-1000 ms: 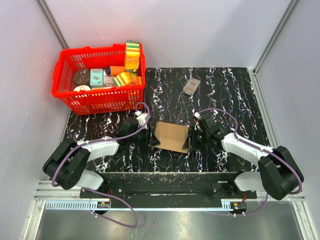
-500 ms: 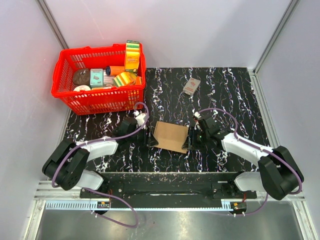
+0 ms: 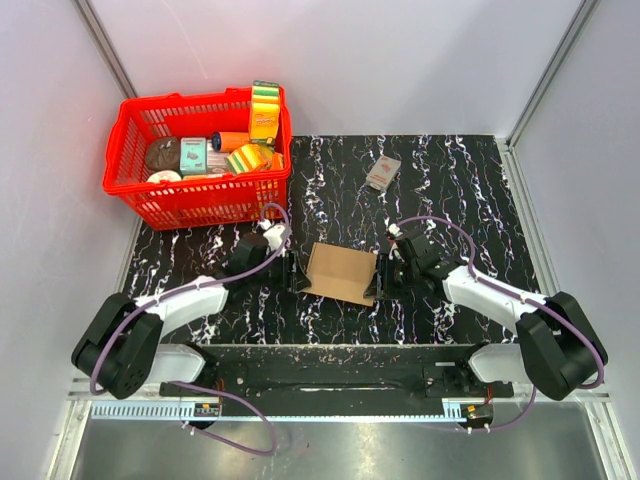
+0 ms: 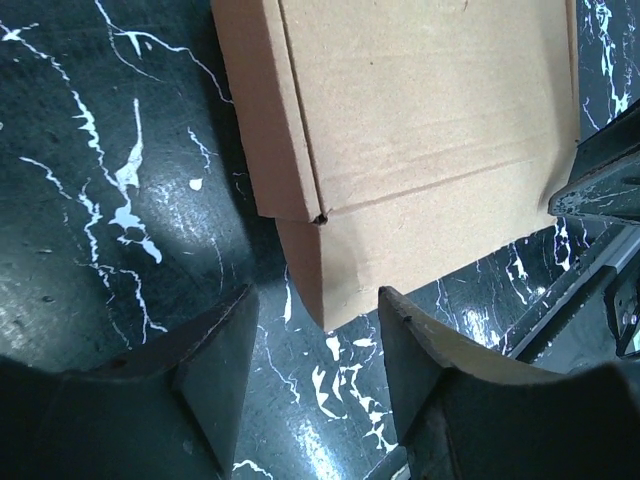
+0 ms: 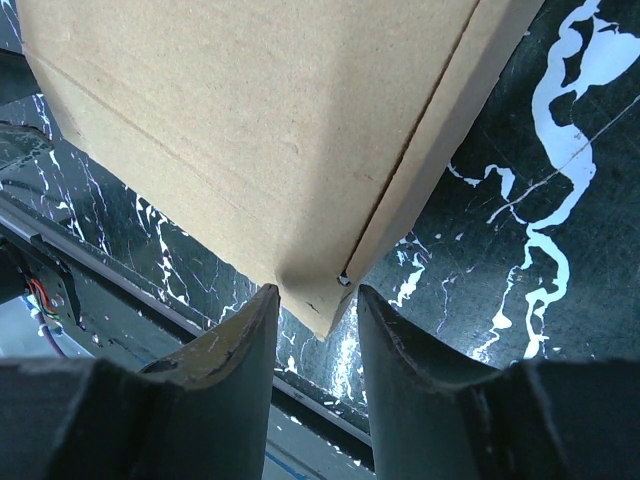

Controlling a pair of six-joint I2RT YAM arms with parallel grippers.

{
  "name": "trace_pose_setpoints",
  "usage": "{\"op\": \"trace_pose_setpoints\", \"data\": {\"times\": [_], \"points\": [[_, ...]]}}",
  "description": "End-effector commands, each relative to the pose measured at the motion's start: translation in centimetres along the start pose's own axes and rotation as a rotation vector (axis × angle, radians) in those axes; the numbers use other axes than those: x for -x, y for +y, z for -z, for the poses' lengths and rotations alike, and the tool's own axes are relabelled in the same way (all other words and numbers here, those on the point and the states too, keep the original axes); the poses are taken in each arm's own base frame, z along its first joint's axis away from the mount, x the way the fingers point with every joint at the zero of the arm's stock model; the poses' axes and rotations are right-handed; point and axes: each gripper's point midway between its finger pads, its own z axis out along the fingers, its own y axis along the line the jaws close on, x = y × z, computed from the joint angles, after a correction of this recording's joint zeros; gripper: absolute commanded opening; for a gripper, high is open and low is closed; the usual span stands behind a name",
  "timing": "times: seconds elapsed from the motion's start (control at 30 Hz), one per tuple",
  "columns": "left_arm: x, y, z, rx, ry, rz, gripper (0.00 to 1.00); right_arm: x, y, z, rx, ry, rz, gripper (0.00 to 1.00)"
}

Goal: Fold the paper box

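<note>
The paper box [image 3: 340, 273] is a slim brown cardboard box lying flat on the black marbled table [image 3: 450, 180]. My left gripper [image 3: 296, 273] is at its left end. In the left wrist view the box corner [image 4: 400, 150] reaches in between the spread fingers of that gripper [image 4: 315, 300] without touching them, so it is open. My right gripper [image 3: 378, 281] is at the box's right end. In the right wrist view its fingers [image 5: 315, 295] stand close on either side of a dented box corner [image 5: 250, 130], pinching it.
A red basket [image 3: 135, 195] holding several grocery items stands at the back left. A small grey-and-red printed packet [image 3: 382, 172] lies at the back centre. White walls enclose the table on three sides. The arm bases and a rail run along the near edge.
My left gripper has drawn back a little to the left off the box end, and the left arm's elbow has swung down. The box has shifted slightly. The right arm holds its place.
</note>
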Motion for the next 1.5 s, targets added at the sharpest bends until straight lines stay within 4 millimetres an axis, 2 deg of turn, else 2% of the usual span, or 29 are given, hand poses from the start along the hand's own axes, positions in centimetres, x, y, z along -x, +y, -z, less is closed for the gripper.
{"op": "trace_pose_setpoints", "data": {"times": [0.0, 0.17, 0.2, 0.27, 0.3, 0.33, 0.37, 0.57, 0.8, 1.0, 1.2, 1.47], "points": [[3.0, -0.2, 1.1, 0.030, -0.098, -0.038, 0.56, 1.2, 1.0, 0.5, 0.040, -0.039, 0.014, 0.43], [5.5, -1.4, 2.7, 0.033, -0.166, -0.067, 0.54, 1.2, 1.0, 0.5, 0.039, -0.040, 0.015, 0.43], [6.6, -2.0, 3.0, 0.024, -0.186, -0.082, 0.53, 1.3, 1.0, 0.4, 0.039, -0.040, 0.014, 0.43], [7.4, -2.5, 3.0, 0.017, -0.188, -0.099, 0.51, 1.3, 0.9, 0.4, 0.036, -0.041, 0.013, 0.43], [8.6, -3.3, 3.2, 0.001, -0.209, -0.121, 0.50, 1.3, 0.9, 0.4, 0.036, -0.041, 0.013, 0.43], [8.2, -3.1, 2.8, 0.007, -0.176, -0.120, 0.49, 1.3, 0.8, 0.4, 0.033, -0.042, 0.013, 0.43], [9.0, -3.8, 2.9, -0.015, -0.181, -0.131, 0.49, 1.3, 0.8, 0.4, 0.033, -0.044, 0.013, 0.43], [10.2, -5.3, 1.2, -0.061, -0.139, -0.183, 0.38, 1.4, 0.9, 0.3, 0.032, -0.042, 0.014, 0.43], [9.9, -5.8, -2.1, -0.060, -0.069, -0.214, 0.35, 1.5, 0.7, 0.3, 0.027, -0.046, 0.016, 0.43], [10.0, -5.7, -3.9, -0.055, -0.040, -0.223, 0.34, 1.5, 0.4, 0.2, 0.013, -0.045, 0.022, 0.43], [9.5, -5.5, -5.1, -0.054, -0.009, -0.226, 0.33, 1.4, 0.2, 0.1, 0.006, -0.045, 0.027, 0.43], [8.3, -6.3, -6.0, -0.082, 0.032, -0.256, 0.31, 1.4, 0.1, 0.1, 0.000, -0.051, 0.032, 0.42]]}}
